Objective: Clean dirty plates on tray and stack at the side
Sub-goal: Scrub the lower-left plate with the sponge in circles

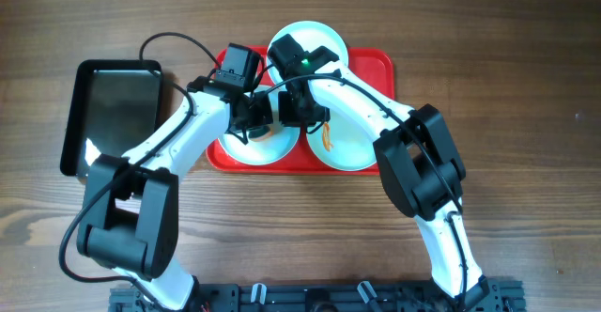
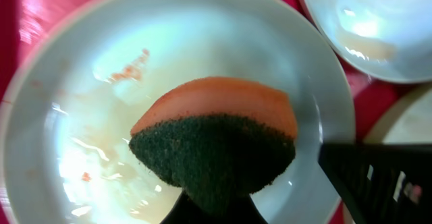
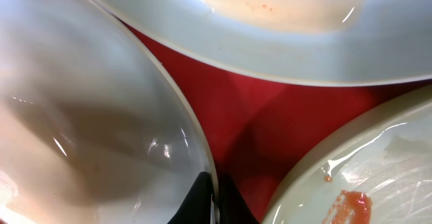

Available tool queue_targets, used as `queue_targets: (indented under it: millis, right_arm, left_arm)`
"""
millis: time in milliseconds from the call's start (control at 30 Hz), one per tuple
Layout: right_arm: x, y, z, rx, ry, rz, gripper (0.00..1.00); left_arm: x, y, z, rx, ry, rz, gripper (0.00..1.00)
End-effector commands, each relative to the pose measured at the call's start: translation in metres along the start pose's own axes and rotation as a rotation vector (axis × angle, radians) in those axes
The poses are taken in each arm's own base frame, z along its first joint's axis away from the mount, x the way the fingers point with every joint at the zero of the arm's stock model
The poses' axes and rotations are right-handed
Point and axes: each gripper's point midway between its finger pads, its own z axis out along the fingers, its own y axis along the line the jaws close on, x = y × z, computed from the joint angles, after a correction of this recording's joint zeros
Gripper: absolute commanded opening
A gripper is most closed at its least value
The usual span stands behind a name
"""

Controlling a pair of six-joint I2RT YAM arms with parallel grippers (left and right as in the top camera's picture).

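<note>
Three pale plates lie on the red tray (image 1: pixel 377 64). My left gripper (image 1: pixel 252 117) is shut on an orange and dark green sponge (image 2: pixel 216 143), pressed on the near-left plate (image 1: pixel 254 152), which carries faint orange smears (image 2: pixel 128 69). My right gripper (image 1: pixel 300 110) is shut on that plate's rim (image 3: pixel 202 163), one finger inside and one outside. The near-right plate (image 1: pixel 349 148) has an orange smear (image 3: pixel 347 207). The far plate (image 1: pixel 315 39) shows a faint film (image 3: pixel 283 5). My left fingertips (image 2: pixel 216 214) are hidden under the sponge.
A glossy black tray (image 1: pixel 113 105) lies left of the red tray on the wooden table. The right gripper's black finger (image 2: pixel 381 180) shows at the lower right of the left wrist view, close to the sponge. Both arms cross over the tray's middle.
</note>
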Motion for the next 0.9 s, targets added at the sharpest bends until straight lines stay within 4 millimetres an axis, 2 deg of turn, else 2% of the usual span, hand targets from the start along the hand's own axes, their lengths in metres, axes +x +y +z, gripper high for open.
queue_targets:
  millis: [0, 200, 267, 300, 367, 467, 533, 633, 767, 867]
  right_arm:
    - [-0.002, -0.010, 0.007, 0.047, -0.004, 0.023, 0.04]
    - [-0.002, -0.010, 0.007, 0.046, -0.005, 0.023, 0.04]
    - [-0.002, -0.010, 0.007, 0.046, -0.005, 0.023, 0.04]
    - [-0.002, -0.010, 0.007, 0.047, -0.005, 0.023, 0.04]
    - [-0.002, -0.010, 0.007, 0.047, -0.005, 0.023, 0.04]
    - [-0.002, -0.010, 0.007, 0.047, -0.005, 0.023, 0.04]
    - [-0.002, -0.010, 0.007, 0.045, -0.007, 0.023, 0.04]
    - [-0.002, -0.010, 0.007, 0.045, -0.007, 0.023, 0.04]
    - [-0.003, -0.009, 0.007, 0.044, -0.008, 0.023, 0.04]
    - [-0.003, -0.009, 0.007, 0.044, -0.008, 0.023, 0.04]
  left_arm:
    - [0.011, -0.017, 0.019, 0.064, 0.071, -0.006, 0.04]
    - [0.029, -0.017, 0.050, 0.085, 0.171, -0.019, 0.04]
    - [0.037, -0.010, 0.059, 0.063, 0.203, 0.000, 0.04]
    - [0.039, -0.002, 0.060, 0.025, 0.205, 0.020, 0.04]
    - [0.035, 0.027, 0.059, -0.133, 0.175, 0.032, 0.04]
    - [0.026, 0.082, 0.045, -0.413, 0.123, 0.046, 0.04]
    - [0.024, 0.109, 0.035, -0.526, 0.119, 0.039, 0.04]
    - [0.017, 0.126, 0.028, -0.596, 0.098, 0.029, 0.04]
    - [-0.003, 0.117, 0.022, -0.572, 0.025, 0.023, 0.04]
    - [-0.024, 0.090, 0.016, -0.461, -0.017, 0.005, 0.04]
